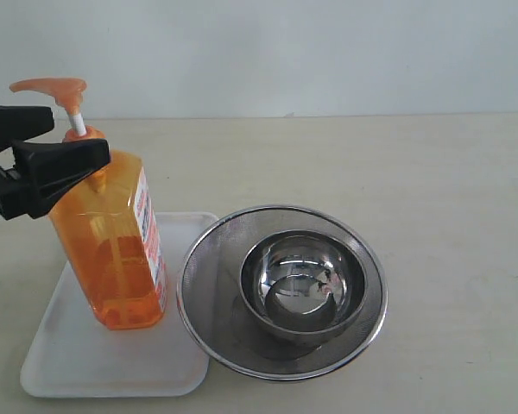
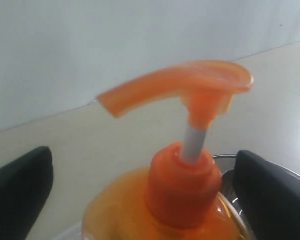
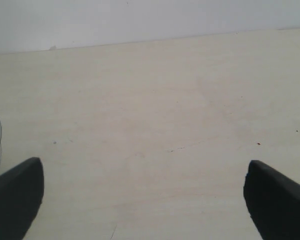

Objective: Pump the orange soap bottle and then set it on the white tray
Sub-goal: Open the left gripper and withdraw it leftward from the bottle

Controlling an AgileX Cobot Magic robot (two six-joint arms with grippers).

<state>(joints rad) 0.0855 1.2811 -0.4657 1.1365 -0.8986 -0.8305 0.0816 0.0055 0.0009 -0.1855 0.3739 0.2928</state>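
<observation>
One orange soap bottle point(image 1: 112, 250) is all you have to mind, and it already stands on the white tray point(image 1: 69, 362), about midway between the tray's left and right edges, with its long axis near upright and the pump head point(image 1: 50, 86) up on its white stem. Your left gripper point(image 1: 76, 136) is the nearer one by far: it reaches in from the desk's left edge at the bottle's shoulder, one finger on each side of the collar and the jaws spread wide. The left wrist view shows a gap on both sides, though from the exterior view you can't quite rule out the near finger brushing the plastic. Any withdrawal, I'd judge, should go back along the fingers so as not to tip the bottle. Your right gripper point(image 3: 147, 200) is spread wide too, holding nothing, over bare desk point(image 3: 155, 100). Count one tray, one steel mesh strainer point(image 1: 216, 285) that seems to overlap the tray's right edge, one steel bowl point(image 1: 302, 289) inside it, and two grippers
</observation>
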